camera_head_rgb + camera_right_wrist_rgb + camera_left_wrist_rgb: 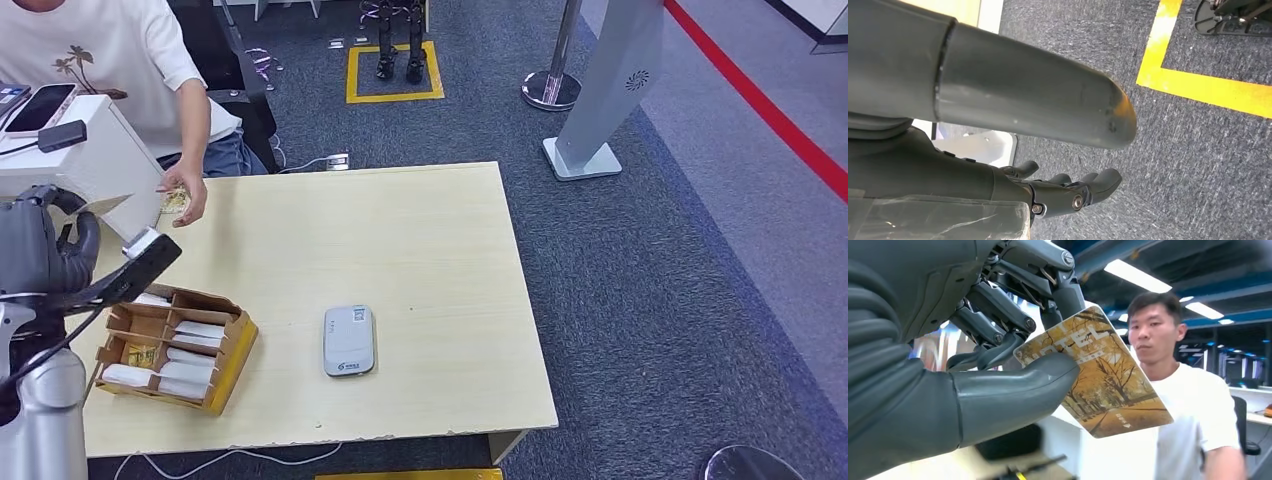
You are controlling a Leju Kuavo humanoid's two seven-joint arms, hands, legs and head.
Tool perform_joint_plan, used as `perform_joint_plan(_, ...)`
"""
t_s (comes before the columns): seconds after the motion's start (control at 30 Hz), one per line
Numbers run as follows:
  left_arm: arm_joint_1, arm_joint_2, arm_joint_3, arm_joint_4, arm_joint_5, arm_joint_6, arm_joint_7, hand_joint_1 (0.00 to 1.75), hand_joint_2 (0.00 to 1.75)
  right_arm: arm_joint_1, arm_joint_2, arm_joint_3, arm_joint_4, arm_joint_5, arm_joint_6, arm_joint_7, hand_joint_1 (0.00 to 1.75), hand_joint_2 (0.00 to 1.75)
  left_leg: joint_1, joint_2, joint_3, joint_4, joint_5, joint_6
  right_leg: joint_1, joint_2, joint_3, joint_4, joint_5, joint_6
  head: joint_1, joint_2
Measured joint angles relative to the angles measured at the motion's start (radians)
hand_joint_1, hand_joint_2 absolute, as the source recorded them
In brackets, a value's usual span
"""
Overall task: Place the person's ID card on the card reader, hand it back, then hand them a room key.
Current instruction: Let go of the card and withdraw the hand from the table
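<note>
Room key (pixel 1098 375) is pinched between the left hand's (pixel 998 340) thumb and fingers (pixel 993 315); the right hand's (pixel 1058 195) fingers are held apart, empty.

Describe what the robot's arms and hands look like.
The left arm is a silver tube ending in a grey ribbed wrist cover. The left hand has a thick smooth grey thumb and darker jointed fingers with visible screws. The right hand looks the same: grey thumb, dark fingers.

The room key (pixel 1100 377), a card printed with golden autumn trees and "HOTEL", is pinched tilted in the left hand (pixel 998 355). The grey card reader (pixel 349 341) lies flat on the table.
</note>
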Motion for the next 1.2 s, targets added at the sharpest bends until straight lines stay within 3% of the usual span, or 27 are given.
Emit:
perform_joint_plan(0.17,-0.138,-0.089,0.09,0.12,0.136,-0.048,-0.005,1.75,1.75,0.001,0.0,0.012,0.002,0.006,0.007,0.0,0.0,0.0,0.0,0.001,0.0,0.0,0.0,0.0,0.0,0.001,-0.001,0.0,0.0,0.0,0.0,0.0)
perform_joint_plan(0.37,-0.242,-0.155,0.193,0.284,0.262,-0.073,-0.015,1.75,1.75,0.001,0.0,0.02,0.006,0.007,0.009,0.0,0.0,0.0,0.0,0.001,0.0,0.0,0.0,0.0,0.0,0.002,-0.002,0.0,0.0,0.0,0.0,0.0)
perform_joint_plan(0.6,-0.317,-0.184,0.282,0.434,0.35,-0.074,-0.024,1.75,1.75,0.002,0.0,0.025,0.007,0.008,0.017,0.0,0.0,0.0,0.0,0.003,0.0,0.0,0.0,0.0,0.0,0.004,-0.002,0.0,0.0,0.0,-0.001,0.0)
perform_joint_plan(0.87,-0.329,-0.204,0.301,0.495,0.375,-0.073,-0.037,1.75,1.75,0.003,0.0,0.026,0.007,0.009,0.015,0.002,0.0,0.0,0.0,0.003,-0.001,0.0,0.0,0.0,0.0,0.005,-0.002,0.0,0.0,0.0,-0.001,0.0)
perform_joint_plan(0.9,-0.329,-0.205,0.301,0.497,0.38,-0.073,-0.038,1.67,1.75,0.003,0.0,0.026,0.007,0.009,0.014,0.002,0.0,0.0,0.0,0.004,-0.001,0.0,0.0,0.0,0.0,0.005,-0.002,0.0,0.0,0.0,-0.001,0.0)
perform_joint_plan(1.0,-0.327,-0.209,0.301,0.499,0.391,-0.075,-0.039,0.72,1.75,0.003,0.0,0.026,0.007,0.009,0.012,0.002,0.0,0.0,0.0,0.004,-0.001,0.0,0.0,0.0,0.0,0.005,-0.002,0.0,0.0,0.0,0.0,0.0)
perform_joint_plan(1.03,-0.326,-0.21,0.302,0.499,0.394,-0.075,-0.039,0.49,1.75,0.003,0.0,0.026,0.007,0.009,0.012,0.002,0.0,0.0,0.0,0.004,-0.001,0.0,0.0,0.0,0.0,0.005,-0.003,0.0,0.0,0.0,0.0,0.0)
perform_joint_plan(1.07,-0.325,-0.212,0.302,0.499,0.397,-0.075,-0.04,0.49,1.75,0.003,0.0,0.026,0.007,0.009,0.012,0.002,0.0,0.0,0.0,0.004,-0.001,0.0,0.0,0.0,0.0,0.005,-0.003,0.0,0.0,0.0,0.0,0.0)
perform_joint_plan(1.13,-0.323,-0.215,0.302,0.499,0.403,-0.075,-0.04,0.24,1.75,0.003,0.0,0.026,0.007,0.009,0.012,0.002,0.0,0.0,0.0,0.004,-0.001,0.0,0.0,0.0,0.0,0.005,-0.003,0.0,0.0,0.0,0.0,0.0)
perform_joint_plan(1.2,-0.322,-0.219,0.302,0.499,0.406,-0.075,-0.04,0.0,0.87,0.004,0.0,0.026,0.007,0.009,0.011,0.002,0.0,0.0,0.0,0.004,-0.001,0.0,0.0,0.0,0.0,0.005,-0.003,0.0,0.0,0.0,0.0,0.0)
